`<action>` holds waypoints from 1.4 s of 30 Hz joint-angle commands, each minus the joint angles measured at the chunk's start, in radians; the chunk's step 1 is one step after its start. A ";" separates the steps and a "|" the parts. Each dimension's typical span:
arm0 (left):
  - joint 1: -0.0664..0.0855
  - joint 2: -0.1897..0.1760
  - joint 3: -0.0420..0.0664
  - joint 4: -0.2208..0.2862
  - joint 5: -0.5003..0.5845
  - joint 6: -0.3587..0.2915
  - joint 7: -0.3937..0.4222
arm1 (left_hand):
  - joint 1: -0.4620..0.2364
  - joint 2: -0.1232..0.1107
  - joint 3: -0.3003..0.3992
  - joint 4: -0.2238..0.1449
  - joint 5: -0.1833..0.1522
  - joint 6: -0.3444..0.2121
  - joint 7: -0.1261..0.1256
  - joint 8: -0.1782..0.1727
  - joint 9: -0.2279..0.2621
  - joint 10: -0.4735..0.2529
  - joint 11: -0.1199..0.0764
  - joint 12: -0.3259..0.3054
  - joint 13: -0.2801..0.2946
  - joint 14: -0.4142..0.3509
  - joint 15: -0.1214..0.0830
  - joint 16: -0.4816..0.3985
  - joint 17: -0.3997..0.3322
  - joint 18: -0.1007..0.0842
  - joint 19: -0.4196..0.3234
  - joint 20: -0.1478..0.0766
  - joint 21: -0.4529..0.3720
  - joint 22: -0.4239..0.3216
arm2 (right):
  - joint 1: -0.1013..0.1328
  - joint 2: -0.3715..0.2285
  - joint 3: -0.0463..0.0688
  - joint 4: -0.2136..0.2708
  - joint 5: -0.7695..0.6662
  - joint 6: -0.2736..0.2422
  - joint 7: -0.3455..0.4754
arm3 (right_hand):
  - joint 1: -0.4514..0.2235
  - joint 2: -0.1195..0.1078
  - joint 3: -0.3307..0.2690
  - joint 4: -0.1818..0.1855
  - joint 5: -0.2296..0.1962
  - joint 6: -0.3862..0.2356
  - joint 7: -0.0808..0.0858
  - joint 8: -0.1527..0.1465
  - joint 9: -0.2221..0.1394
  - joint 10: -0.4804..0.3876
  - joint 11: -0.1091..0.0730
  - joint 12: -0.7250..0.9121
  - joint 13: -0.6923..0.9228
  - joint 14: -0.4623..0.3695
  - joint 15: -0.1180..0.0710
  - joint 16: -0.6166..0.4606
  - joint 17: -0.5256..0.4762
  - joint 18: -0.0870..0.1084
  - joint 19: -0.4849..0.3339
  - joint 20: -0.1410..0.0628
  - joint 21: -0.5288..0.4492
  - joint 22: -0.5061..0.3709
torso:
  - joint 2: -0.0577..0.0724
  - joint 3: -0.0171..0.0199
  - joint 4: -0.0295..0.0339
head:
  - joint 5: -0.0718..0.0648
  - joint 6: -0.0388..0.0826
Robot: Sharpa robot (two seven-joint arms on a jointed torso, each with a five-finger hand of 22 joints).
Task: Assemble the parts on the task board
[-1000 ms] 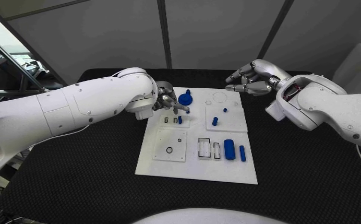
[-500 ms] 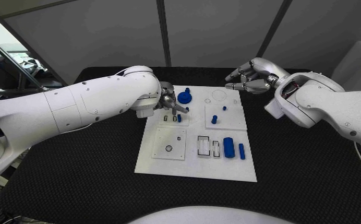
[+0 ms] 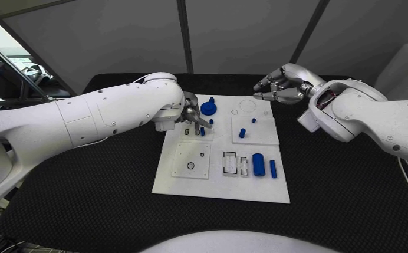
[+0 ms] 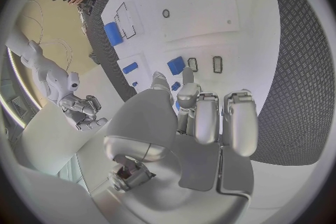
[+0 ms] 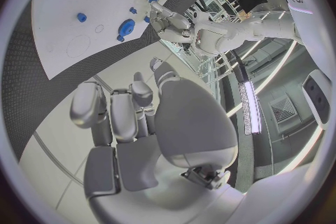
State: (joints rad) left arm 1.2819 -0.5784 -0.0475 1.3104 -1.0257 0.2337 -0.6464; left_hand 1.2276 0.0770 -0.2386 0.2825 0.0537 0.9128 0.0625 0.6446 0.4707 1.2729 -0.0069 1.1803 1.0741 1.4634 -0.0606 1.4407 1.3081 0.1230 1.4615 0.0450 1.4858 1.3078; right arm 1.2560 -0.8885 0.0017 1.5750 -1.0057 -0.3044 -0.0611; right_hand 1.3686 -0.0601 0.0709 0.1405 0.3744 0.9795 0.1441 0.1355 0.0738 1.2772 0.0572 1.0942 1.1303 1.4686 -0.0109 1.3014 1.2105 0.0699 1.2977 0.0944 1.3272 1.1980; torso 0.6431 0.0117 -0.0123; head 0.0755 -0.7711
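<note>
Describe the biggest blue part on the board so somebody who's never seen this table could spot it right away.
Start at the white task board in the middle of the black table. Go to its far edge, just beside the left robot hand. There sits the round part, a disc with a peg on top, wider than the slim blue pieces nearer the board's centre.

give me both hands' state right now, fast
Left hand: cannot tell; its fingertips are down at a small blue part on the white task board.
Right hand: fingers curled, holding nothing.

- Task board (image 3: 191, 179): smooth, matt white plastic.
- Parts (image 3: 257, 164): glossy blue plastic.
- Table (image 3: 102, 194): black, rough textured mat.
- Left hand (image 3: 191, 114), right hand (image 3: 282, 86): satin silver metal.
</note>
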 commanded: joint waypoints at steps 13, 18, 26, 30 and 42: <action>0.002 0.013 -0.015 -0.015 -0.008 0.037 -0.011 | 0.037 0.006 0.014 -0.012 0.001 -0.017 0.000 0.015 0.015 -0.006 0.000 -0.002 -0.002 0.062 -0.007 0.001 0.101 -0.091 0.032 -0.002 0.004 0.121 | 0.002 0.005 0.001 -0.003 -0.008 0.012 -0.003 | 0.012 -0.001 0.003 0.009 0.025 -0.008 0.001 0.009 -0.001 -0.003 -0.001 -0.004 -0.002 0.027 -0.007 -0.005 -0.001 0.016 0.007 0.000 -0.006 -0.002 | -0.001 0.0003 0.0016 | -0.002 -0.008; 0.002 0.014 -0.016 -0.010 -0.008 0.035 -0.007 | 0.042 0.011 0.019 -0.013 0.001 -0.019 0.000 0.018 0.018 -0.006 -0.001 -0.001 -0.001 0.062 -0.007 0.000 0.101 -0.091 0.033 -0.002 0.004 0.122 | 0.002 0.007 0.001 -0.006 -0.010 0.013 -0.004 | 0.014 -0.001 0.005 0.010 0.034 -0.008 0.001 0.010 -0.001 -0.003 -0.001 -0.004 -0.003 0.027 -0.007 -0.006 -0.001 0.016 0.007 0.000 -0.007 -0.002 | 0.000 0.0005 0.0007 | -0.001 -0.008; 0.002 0.014 -0.016 -0.007 0.000 0.027 -0.001 | 0.066 0.029 0.040 -0.020 0.001 -0.024 -0.001 0.024 0.028 -0.008 -0.001 -0.003 -0.001 0.062 -0.008 0.000 0.101 -0.090 0.032 -0.003 0.002 0.121 | 0.002 0.010 0.001 -0.009 -0.013 0.017 -0.006 | 0.015 -0.001 0.008 0.012 0.047 -0.009 0.001 0.011 -0.001 -0.003 -0.001 -0.004 -0.004 0.027 -0.007 -0.008 -0.002 0.017 0.007 -0.001 -0.008 -0.003 | 0.000 0.0006 0.0009 | -0.002 -0.010; 0.002 0.015 -0.016 -0.005 0.009 0.018 0.006 | 0.101 0.050 0.071 -0.038 0.001 -0.030 -0.004 0.027 0.034 -0.010 -0.004 -0.005 -0.002 0.062 -0.010 0.000 0.102 -0.090 0.032 -0.004 0.002 0.121 | 0.002 0.013 0.001 -0.011 -0.014 0.020 -0.008 | 0.017 -0.002 0.010 0.013 0.057 -0.009 0.001 0.012 -0.002 -0.003 -0.002 -0.004 -0.004 0.028 -0.008 -0.008 -0.001 0.017 0.007 -0.001 -0.010 -0.004 | 0.001 0.0009 0.0013 | -0.002 -0.011; 0.001 0.007 -0.016 0.003 0.050 0.003 0.026 | 0.244 0.071 0.222 -0.113 0.004 -0.056 -0.016 0.012 0.038 -0.026 -0.016 -0.030 -0.014 0.062 -0.021 -0.002 0.103 -0.090 0.031 -0.014 -0.002 0.120 | 0.002 0.019 0.001 -0.020 -0.019 0.033 -0.013 | 0.020 -0.004 0.014 0.014 0.072 -0.010 0.002 0.013 -0.002 -0.003 -0.002 -0.003 -0.004 0.028 -0.008 -0.009 0.000 0.017 0.009 -0.001 -0.010 -0.003 | 0.000 0.0008 0.0012 | -0.001 -0.013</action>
State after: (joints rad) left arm 1.2853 -0.5700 -0.0619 1.3111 -1.0003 0.2448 -0.6343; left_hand 1.4487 0.1407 -0.0429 0.1929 0.0499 0.8593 0.0481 0.6621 0.5072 1.2522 -0.0222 1.1538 1.0610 1.4637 -0.0752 1.4407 1.3079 0.1229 1.4687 0.0376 1.4858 1.3076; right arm 1.2560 -0.8702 0.0017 1.5553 -1.0184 -0.2836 -0.0748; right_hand 1.3819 -0.0655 0.0823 0.1520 0.4409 0.9759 0.1477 0.1433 0.0731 1.2773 0.0571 1.0945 1.1271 1.4686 -0.0108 1.2976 1.2106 0.0699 1.2977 0.0945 1.3203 1.1951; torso 0.6435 0.0125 -0.0111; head 0.0741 -0.7831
